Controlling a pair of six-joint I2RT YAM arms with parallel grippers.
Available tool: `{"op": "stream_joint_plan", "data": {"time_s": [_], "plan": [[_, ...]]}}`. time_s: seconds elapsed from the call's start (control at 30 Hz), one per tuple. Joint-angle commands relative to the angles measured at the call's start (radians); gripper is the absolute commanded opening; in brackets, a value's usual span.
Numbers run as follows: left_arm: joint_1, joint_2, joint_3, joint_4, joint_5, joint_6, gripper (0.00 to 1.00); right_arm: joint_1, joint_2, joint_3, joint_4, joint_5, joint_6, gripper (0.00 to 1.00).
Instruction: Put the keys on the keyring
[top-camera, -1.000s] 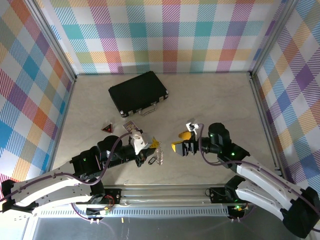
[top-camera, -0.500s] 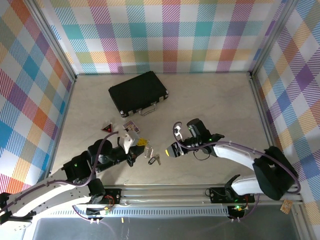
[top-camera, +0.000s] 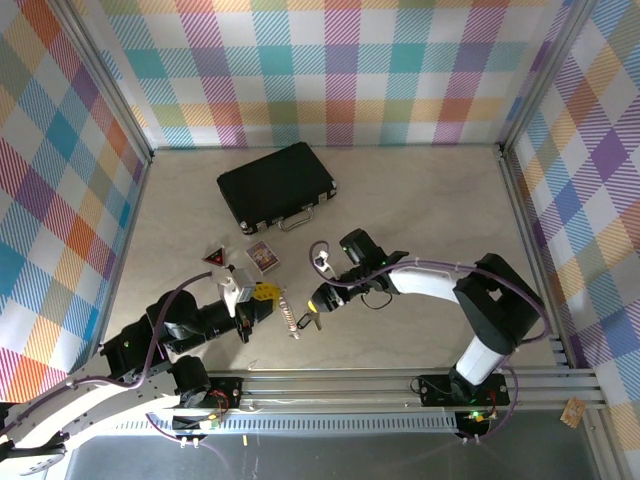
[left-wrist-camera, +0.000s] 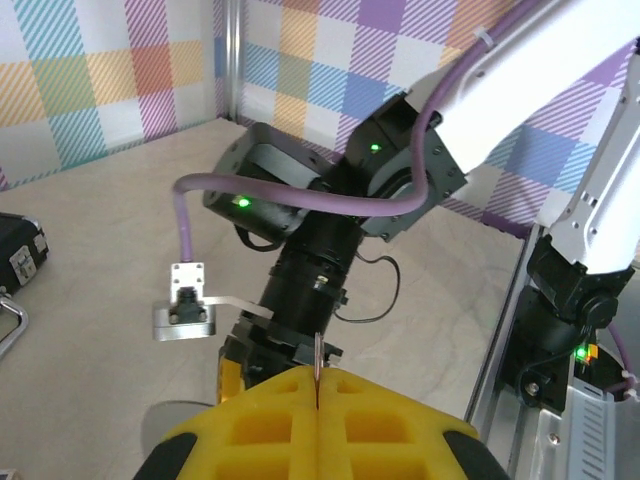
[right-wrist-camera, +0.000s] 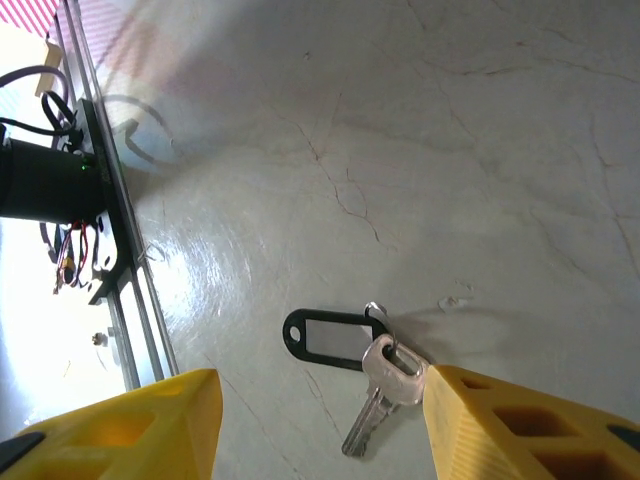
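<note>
A silver key (right-wrist-camera: 385, 392) with a black tag (right-wrist-camera: 325, 338) on a small wire loop lies flat on the table. My right gripper (right-wrist-camera: 320, 388) stands open low over it, one yellow finger on each side. The right finger (right-wrist-camera: 500, 420) is above the key, overlapping its head in view, and the left finger is well clear. From above, the right gripper (top-camera: 316, 310) sits over the key (top-camera: 304, 321). My left gripper (left-wrist-camera: 317, 378) is shut on the keyring (left-wrist-camera: 318, 355), a thin metal ring seen edge-on. The left gripper (top-camera: 266, 297) faces the right one, with pale metal (top-camera: 290, 313) sticking out between them.
A black case (top-camera: 277, 187) lies at the back left. A red triangle (top-camera: 213, 257) and a small patterned card (top-camera: 262, 255) lie left of centre. The metal rail (top-camera: 330, 385) runs along the near edge. Plaid walls close in three sides.
My right arm has swung left and down to the key on the table, its jaws narrowing. My left gripper has drawn back to the left with the keyring. The key has stayed put.
</note>
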Motion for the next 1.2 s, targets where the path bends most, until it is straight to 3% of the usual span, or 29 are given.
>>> {"op": "stream_joint_plan", "data": {"time_s": [0.0,0.5,1.17], "plan": [[0.007,-0.014,-0.016,0.01,0.026,-0.01,0.0,0.014,0.051,0.049,-0.051,-0.027,-0.039,0.55],[0.007,-0.02,-0.039,0.079,0.053,0.006,0.0,0.062,0.194,0.137,-0.118,0.014,-0.103,0.45],[0.007,-0.021,-0.047,0.085,0.042,0.007,0.0,0.074,0.168,0.116,-0.134,0.056,-0.126,0.23]]}}
